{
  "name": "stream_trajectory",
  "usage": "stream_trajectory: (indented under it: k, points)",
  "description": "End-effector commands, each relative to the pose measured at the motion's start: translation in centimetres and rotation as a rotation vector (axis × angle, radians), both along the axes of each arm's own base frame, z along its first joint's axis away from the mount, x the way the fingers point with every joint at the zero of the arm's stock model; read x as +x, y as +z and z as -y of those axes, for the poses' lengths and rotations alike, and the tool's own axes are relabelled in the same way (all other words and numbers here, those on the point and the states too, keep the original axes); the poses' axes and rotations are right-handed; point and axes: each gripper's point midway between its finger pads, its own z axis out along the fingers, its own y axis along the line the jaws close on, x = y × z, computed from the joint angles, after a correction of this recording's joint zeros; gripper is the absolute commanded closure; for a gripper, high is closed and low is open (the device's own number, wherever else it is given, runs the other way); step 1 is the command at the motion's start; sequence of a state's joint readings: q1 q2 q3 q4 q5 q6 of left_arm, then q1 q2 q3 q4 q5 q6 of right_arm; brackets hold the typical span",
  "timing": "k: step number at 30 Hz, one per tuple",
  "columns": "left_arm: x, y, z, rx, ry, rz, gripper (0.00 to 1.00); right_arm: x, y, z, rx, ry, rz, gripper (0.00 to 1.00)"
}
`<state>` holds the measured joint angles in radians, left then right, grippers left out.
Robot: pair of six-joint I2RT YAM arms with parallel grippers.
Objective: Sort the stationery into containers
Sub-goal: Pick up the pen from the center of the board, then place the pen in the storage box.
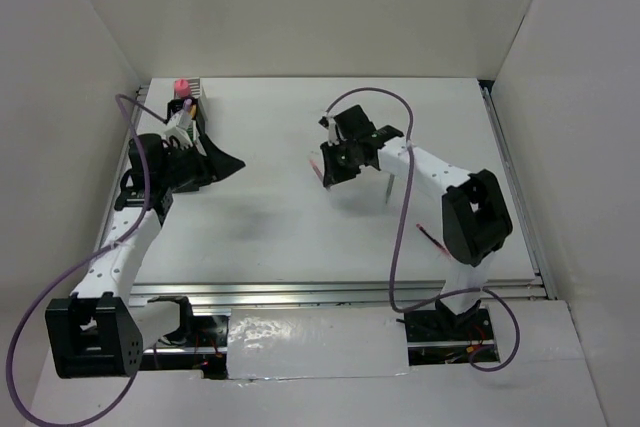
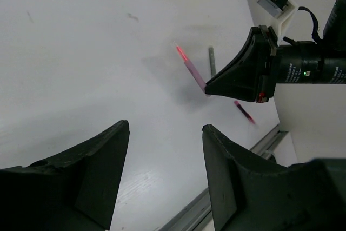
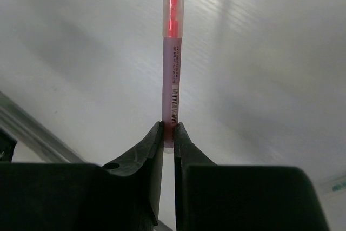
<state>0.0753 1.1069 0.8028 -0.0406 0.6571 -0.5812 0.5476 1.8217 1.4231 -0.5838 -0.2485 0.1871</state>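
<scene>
- Far left, rear corner of the worktop (image 1: 280,237): the mesh cups (image 1: 197,90), partly hidden by my left arm. The tip of a pink marker (image 1: 181,85) shows at them.
- Left pincer (image 2: 166,127): jaws apart with nothing between them, hanging above bare worktop and facing my other arm.
- Centre: right pincer (image 3: 168,129), jaws together and clamped on the tail end of the pink pen (image 3: 172,68). The pen juts straight ahead and appears lifted off the surface.
- Step in hand, as I judge it: bringing this pen to my open left pincer, to hand it over. The grip sits at the very end, so the long shaft can swing. I should travel slowly, hold the pen's free end out to the left pincer, and part the right jaws once the left has closed on it. My left arm stands near the cups.
- Writing: a barcode sticker (image 3: 174,106) with a line of fine print runs along the barrel, too small to read.
- Right: a grey pen (image 2: 212,60) and a dark red pen (image 2: 244,113) lie flat on the worktop, unsorted.
</scene>
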Motion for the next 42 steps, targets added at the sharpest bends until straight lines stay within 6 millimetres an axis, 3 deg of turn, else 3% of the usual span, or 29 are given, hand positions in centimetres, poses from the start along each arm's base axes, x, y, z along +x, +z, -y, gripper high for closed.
stream_trajectory:
  k: [1,11,14,23,31,42]
  points:
    - [0.3,2.4,2.0,-0.062,-0.059,0.093,0.32,-1.1,4.1,-2.9,0.15,0.149,0.122,1.0]
    - [0.7,1.4,4.1,-0.202,-0.143,-0.031,0.3,-6.5,10.6,-6.4,0.286,0.353,0.26,1.0]
    - [0.5,1.3,4.4,-0.201,-0.152,-0.032,0.29,-7.4,11.2,-7.0,0.291,0.384,0.276,1.0]
    - [-1.4,1.9,6.4,-0.236,-0.261,-0.017,0.29,-9.8,12.4,-9.1,0.286,0.471,0.307,1.0]
    - [-2.6,1.0,7.1,-0.238,-0.291,-0.043,0.32,-9.5,12.8,-9.6,0.28,0.472,0.313,1.0]
    - [-3.8,2.6,7.5,-0.299,-0.331,0.0,0.6,-10.0,12.2,-10.3,0.262,0.499,0.305,1.0]
